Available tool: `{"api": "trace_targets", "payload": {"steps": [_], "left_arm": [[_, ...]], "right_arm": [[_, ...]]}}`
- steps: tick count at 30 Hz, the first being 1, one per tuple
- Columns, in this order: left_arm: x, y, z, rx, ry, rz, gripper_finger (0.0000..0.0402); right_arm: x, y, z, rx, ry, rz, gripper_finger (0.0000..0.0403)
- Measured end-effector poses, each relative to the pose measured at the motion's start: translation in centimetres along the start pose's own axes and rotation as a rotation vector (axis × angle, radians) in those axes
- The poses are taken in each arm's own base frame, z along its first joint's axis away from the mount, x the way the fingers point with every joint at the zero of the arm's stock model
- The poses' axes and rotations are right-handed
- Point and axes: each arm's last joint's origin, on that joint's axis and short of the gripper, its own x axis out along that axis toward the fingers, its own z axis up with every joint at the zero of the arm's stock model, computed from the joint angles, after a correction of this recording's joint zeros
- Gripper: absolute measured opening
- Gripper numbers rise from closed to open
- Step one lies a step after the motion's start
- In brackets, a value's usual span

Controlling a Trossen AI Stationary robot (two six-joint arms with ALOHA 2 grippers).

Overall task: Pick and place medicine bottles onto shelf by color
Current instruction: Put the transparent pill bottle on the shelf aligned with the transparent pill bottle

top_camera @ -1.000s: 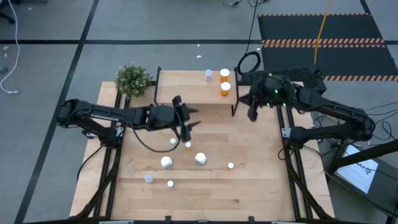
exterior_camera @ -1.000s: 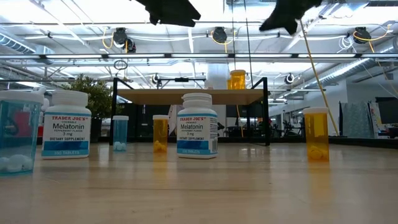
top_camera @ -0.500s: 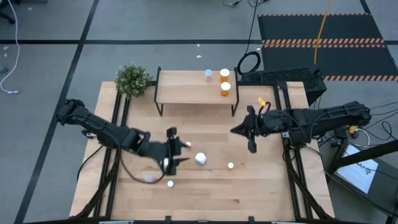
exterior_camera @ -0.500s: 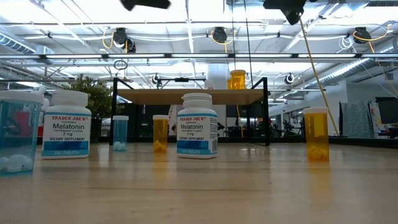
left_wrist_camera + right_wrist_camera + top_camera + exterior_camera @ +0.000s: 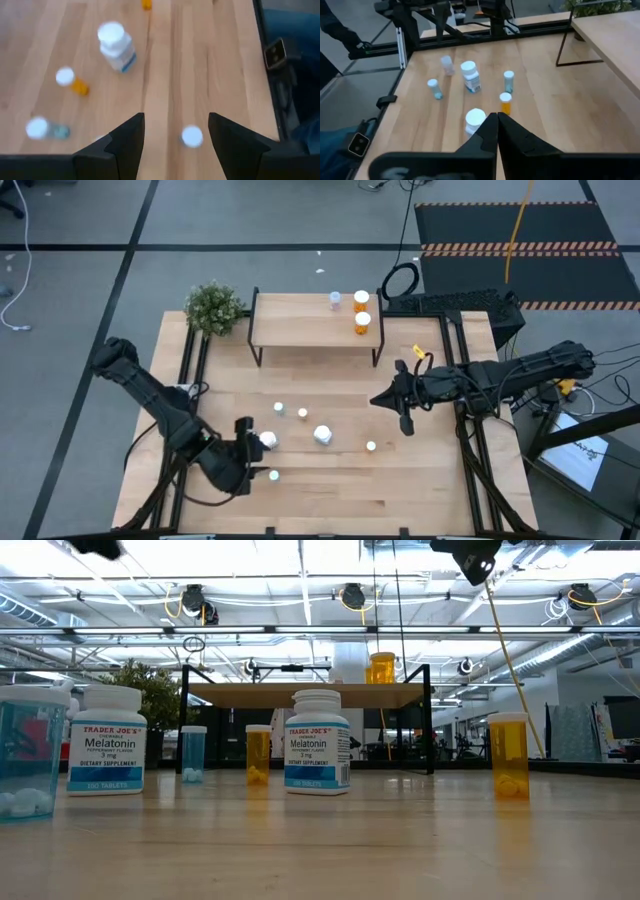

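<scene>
The shelf [image 5: 300,330] stands at the far side of the worktop [image 5: 420,480]. A small potted plant [image 5: 213,308] is just beside its left end. Three bottles stand toward the right end of the shelf: a farther orange bottle [image 5: 361,300], a nearer orange bottle [image 5: 362,322], and a small pale bottle [image 5: 335,300] just left of the farther one.

The other medicine bottles stand upright on the worktop in front of the shelf, each with a white cap. In the low view, two of them are white and their labels read "Melatonin": the left Melatonin bottle [image 5: 108,740] and the middle Melatonin bottle [image 5: 317,742]. The large blue bottle [image 5: 25,760] at the far left is see-through and holds a few white tablets at its bottom. The small blue bottle [image 5: 193,752] also shows something white at its bottom. The small orange bottle [image 5: 258,754] and the right orange bottle [image 5: 510,755] each hold some pale tablets low inside.

The left tool [image 5: 247,448] hangs over the near left part of the worktop, just left of a white bottle. Its fingers [image 5: 125,145] are apart and nothing is between them.

The right tool [image 5: 404,418] hangs over the right part of the worktop, nearer than the shelf. Its fingers [image 5: 490,127] are pressed together and hold nothing.
</scene>
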Motion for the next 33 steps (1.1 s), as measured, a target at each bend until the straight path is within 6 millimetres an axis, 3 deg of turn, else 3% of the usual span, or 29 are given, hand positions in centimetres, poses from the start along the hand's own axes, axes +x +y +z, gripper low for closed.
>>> {"api": "trace_targets", "payload": {"steps": [8,19,25,33], "left_arm": [[-1.2,-1.4,-2.6,-0.078,0.099,0.018,0.0220],[-3.0,-3.4,-5.3,-0.137,0.135,-0.019,0.0186],[-3.2,-3.8,-6.3,-0.139,0.133,0.031,0.0214],[-1.7,-4.4,-7.6,-0.121,0.174,0.137,0.0276]], "right_arm": [[0.0,0.0,0.0,-0.018,0.001,0.000,0.0000],[0.0,0.0,0.0,-0.017,0.001,0.000,0.0000],[0.0,0.0,0.0,-0.018,0.002,0.000,0.0000],[0.0,0.0,0.0,-0.018,0.003,-0.001,0.0000]]}}
